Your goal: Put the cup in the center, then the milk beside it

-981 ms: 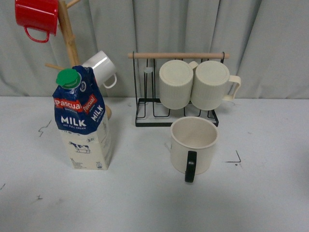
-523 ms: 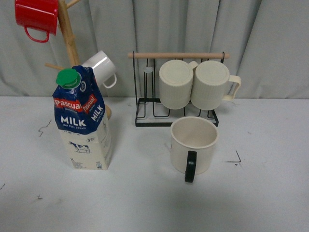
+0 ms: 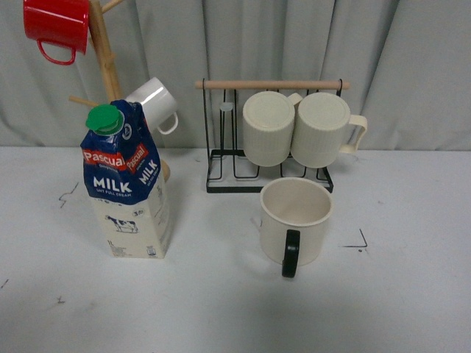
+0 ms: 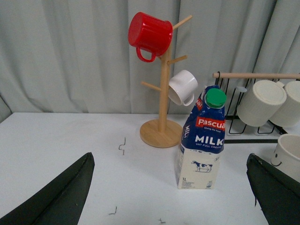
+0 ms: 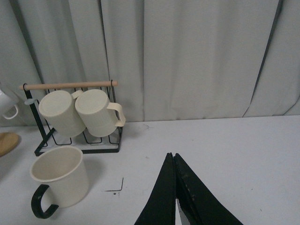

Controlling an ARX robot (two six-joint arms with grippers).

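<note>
grey curtain [image 3: 412,73] backs a white table [image 3: 412,309]; from the front, the cup [image 3: 296,220] stands upright, handle toward the robot (handy for grasping), milk [image 3: 126,184] at its 9 o'clock, well apart. left wrist: left gripper [image 4: 169,159] spread wide, empty, facing the milk. right wrist: right gripper [image 5: 172,157] pinched closed, empty, near the cup.

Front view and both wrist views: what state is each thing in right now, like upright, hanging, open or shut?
Milk carton: upright, green cap on.
Black-handled cup: upright, empty.
Ribbed mugs: on their sides on the rack.
Red mug: hung on the mug tree.
White mug: hung on the same tree.
Left tool: open, empty.
Right tool: shut, empty.
</note>
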